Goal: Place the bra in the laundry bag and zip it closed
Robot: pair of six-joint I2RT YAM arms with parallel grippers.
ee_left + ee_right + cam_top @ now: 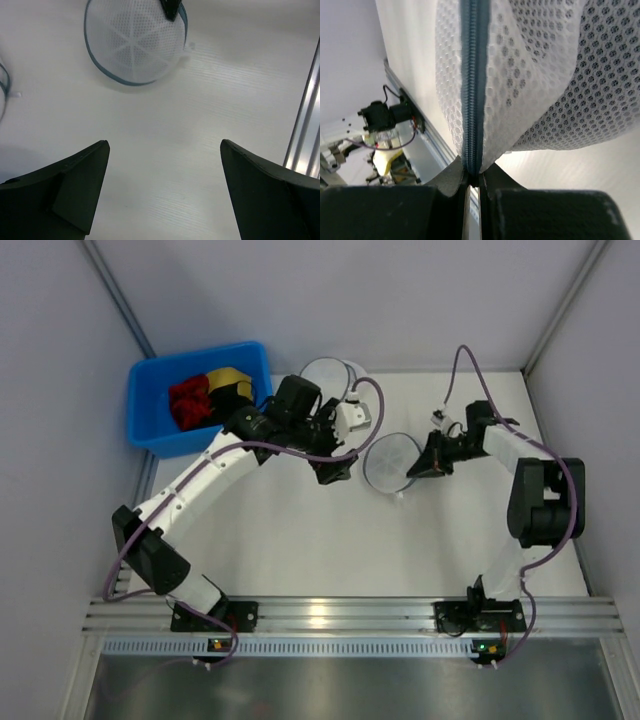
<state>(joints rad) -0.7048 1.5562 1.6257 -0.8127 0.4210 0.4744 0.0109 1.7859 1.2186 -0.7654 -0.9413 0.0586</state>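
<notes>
White table (pixel 320 540), blue bin (pixel 160 445) back left, left gripper (pixel 165 145) spread wide, right gripper (pixel 474 181) clamped on laundry bag (pixel 545 75)

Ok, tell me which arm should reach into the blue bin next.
Left. The left gripper is open and empty, and that arm lies beside the blue bin. The right gripper is shut on the laundry bag at its zip edge, farther from the bin.

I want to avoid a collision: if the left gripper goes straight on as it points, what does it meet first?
Probably the bare table, just ahead of the left gripper; the laundry bag lies farther on, but depth is unclear.
</notes>
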